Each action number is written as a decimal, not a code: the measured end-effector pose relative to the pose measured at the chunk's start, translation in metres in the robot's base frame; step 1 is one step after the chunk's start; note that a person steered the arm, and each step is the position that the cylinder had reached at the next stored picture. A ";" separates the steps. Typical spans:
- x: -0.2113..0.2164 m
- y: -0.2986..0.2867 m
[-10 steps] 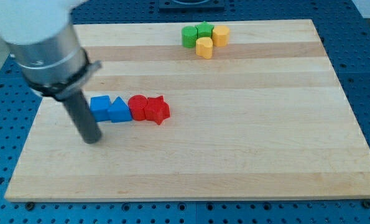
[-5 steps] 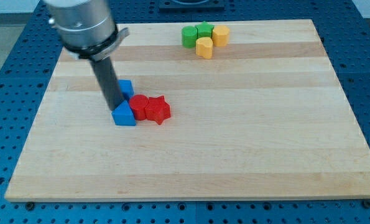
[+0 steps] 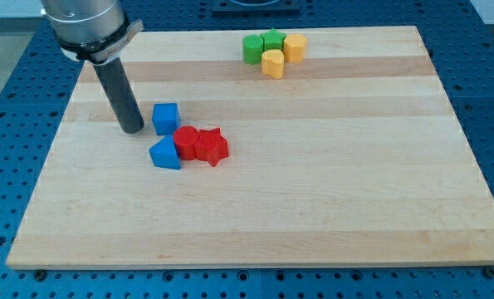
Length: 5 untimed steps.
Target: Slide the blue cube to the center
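My tip [image 3: 132, 129] rests on the board [image 3: 330, 208] just to the left of the blue cube [image 3: 165, 118], with a narrow gap between them; contact cannot be confirmed from this angle. The end effector is a plain rod with no opening mechanism, and it holds nothing.

**Position of the task object.** The blue cube sits in the left half of the board, well left of the centre. Directly on its near side lie the blue triangular block [image 3: 166, 154] and the red cylinder [image 3: 185, 143]; the cube appears to touch or nearly touch the red cylinder. The red star-shaped block [image 3: 212, 146] adjoins the red cylinder on the right.

**Step in hand.** Judged from the layout, the tip is lined up behind the cube for the push. The cube is not yet at the centre.

**Next move.** A push to the right, angled slightly toward the near edge, is required. The line of travel passes close along the far side of the two red blocks, so the cube may drag them or be deflected.

**Count.**
- Blue blocks: two.
- Red blocks: two.
- Green blocks: two, the green cylinder [image 3: 252, 49] and the green star-shaped block [image 3: 273, 40], at the far edge.
- Yellow blocks: two, the nearer yellow block [image 3: 272, 63] and the farther yellow block [image 3: 295, 47], in the same far cluster.
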<state>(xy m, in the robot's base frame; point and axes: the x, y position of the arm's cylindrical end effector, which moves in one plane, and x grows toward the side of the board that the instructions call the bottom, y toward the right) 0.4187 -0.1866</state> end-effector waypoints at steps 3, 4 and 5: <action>-0.030 0.079; -0.037 0.097; -0.040 0.105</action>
